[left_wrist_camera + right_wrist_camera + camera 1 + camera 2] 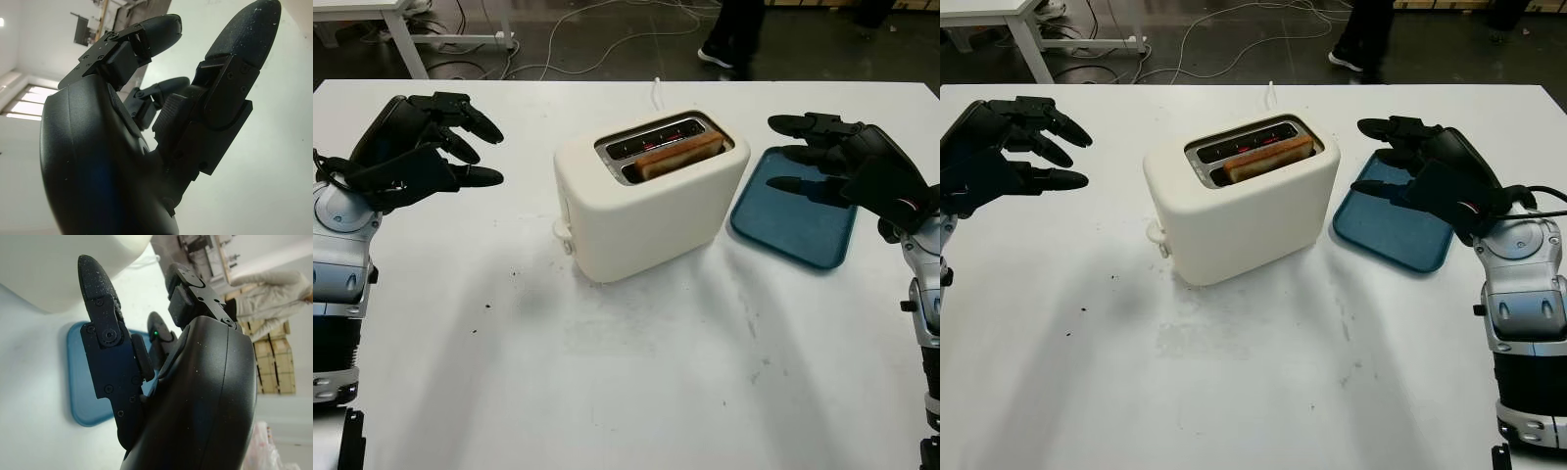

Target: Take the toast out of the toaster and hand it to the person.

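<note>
One toast slice sits in toaster slot, frame centre. My left hand open, upper left; my right hand open over blue tray, right.

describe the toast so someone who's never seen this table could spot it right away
Mid-table on the white table stands a cream toaster, with a blue tray beside it under the open right hand. The toast is the golden-brown slice standing in the toaster's nearer slot; the farther slot holds nothing.
</note>
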`<state>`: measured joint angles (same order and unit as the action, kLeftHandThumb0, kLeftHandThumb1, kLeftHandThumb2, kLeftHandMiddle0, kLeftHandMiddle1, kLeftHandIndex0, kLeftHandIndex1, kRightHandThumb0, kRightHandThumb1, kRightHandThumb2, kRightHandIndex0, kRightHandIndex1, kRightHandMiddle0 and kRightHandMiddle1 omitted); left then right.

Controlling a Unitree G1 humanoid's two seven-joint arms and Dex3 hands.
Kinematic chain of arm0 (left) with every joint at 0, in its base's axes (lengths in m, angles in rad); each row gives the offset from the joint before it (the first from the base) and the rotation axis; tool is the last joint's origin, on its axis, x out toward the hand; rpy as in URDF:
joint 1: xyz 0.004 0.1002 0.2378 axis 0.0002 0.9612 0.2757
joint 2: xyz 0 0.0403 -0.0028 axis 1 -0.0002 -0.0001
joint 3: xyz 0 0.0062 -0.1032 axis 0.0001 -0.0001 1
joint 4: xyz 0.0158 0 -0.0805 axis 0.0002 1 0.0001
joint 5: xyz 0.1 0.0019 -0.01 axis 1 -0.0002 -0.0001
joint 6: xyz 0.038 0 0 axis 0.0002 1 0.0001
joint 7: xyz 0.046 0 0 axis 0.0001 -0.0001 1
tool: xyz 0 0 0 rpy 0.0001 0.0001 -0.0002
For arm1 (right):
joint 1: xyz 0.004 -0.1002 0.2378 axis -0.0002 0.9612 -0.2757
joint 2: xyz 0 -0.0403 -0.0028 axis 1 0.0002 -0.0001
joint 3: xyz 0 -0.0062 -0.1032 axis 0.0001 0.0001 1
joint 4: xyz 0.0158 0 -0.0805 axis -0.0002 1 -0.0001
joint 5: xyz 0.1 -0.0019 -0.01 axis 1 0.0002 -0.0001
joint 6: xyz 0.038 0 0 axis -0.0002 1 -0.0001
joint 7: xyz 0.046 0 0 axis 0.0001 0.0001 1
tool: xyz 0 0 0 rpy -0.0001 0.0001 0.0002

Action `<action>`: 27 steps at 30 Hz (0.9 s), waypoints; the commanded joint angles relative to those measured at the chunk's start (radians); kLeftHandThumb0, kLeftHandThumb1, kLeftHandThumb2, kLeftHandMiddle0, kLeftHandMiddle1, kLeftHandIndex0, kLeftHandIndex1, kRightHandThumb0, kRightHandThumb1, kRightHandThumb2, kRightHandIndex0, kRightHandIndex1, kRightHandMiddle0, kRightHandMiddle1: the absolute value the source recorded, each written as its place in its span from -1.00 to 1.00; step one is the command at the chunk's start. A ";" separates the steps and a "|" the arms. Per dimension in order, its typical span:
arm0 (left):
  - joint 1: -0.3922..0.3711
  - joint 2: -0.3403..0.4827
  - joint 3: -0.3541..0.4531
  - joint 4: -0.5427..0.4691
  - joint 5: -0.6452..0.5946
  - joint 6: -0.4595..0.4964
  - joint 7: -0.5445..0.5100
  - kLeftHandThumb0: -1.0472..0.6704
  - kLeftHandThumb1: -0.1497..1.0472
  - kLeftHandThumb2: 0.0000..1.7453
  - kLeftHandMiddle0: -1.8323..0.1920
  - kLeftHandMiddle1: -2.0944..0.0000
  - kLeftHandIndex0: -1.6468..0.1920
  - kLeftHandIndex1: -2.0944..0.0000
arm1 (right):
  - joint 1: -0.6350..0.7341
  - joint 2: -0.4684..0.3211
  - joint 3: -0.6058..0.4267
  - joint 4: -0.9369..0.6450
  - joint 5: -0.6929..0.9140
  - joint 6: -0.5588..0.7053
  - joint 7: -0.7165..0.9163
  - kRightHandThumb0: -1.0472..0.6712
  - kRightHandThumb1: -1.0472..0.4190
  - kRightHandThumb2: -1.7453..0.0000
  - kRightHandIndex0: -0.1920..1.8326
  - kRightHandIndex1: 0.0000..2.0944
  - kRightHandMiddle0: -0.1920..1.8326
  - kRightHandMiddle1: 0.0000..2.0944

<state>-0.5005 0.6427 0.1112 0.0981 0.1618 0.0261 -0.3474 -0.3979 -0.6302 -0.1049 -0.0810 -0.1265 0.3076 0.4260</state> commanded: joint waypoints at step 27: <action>-0.004 0.002 0.002 0.004 -0.008 -0.012 0.003 -1.00 0.42 -1.00 0.07 0.09 0.03 0.15 | -0.013 0.016 0.011 -0.011 0.021 0.008 0.000 -0.52 -0.80 1.00 -0.34 -1.00 -0.39 -1.00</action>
<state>-0.4997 0.6419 0.1111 0.1012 0.1594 0.0241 -0.3473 -0.4056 -0.6260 -0.0957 -0.0801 -0.1197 0.3080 0.4263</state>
